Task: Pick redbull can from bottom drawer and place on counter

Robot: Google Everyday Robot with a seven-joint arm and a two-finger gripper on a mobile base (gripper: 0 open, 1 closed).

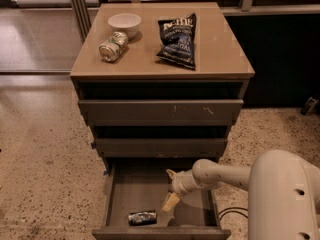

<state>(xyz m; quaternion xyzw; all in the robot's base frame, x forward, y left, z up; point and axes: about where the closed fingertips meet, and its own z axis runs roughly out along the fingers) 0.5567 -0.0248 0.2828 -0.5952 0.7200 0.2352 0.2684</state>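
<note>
The redbull can [142, 217] lies on its side at the front of the open bottom drawer [120, 194]. My gripper [169, 202] hangs inside the drawer, just right of the can and slightly above it, its tan fingertips pointing down-left. It holds nothing. The counter [220, 44] is the tan top of the cabinet, above the two shallower drawers.
On the counter lie a green-and-silver can [113, 46] on its side, a white bowl [124, 23] and a dark chip bag [178, 40]. The two upper drawers [160, 112] stand slightly pulled out. My white arm [280, 194] fills the lower right. Speckled floor surrounds the cabinet.
</note>
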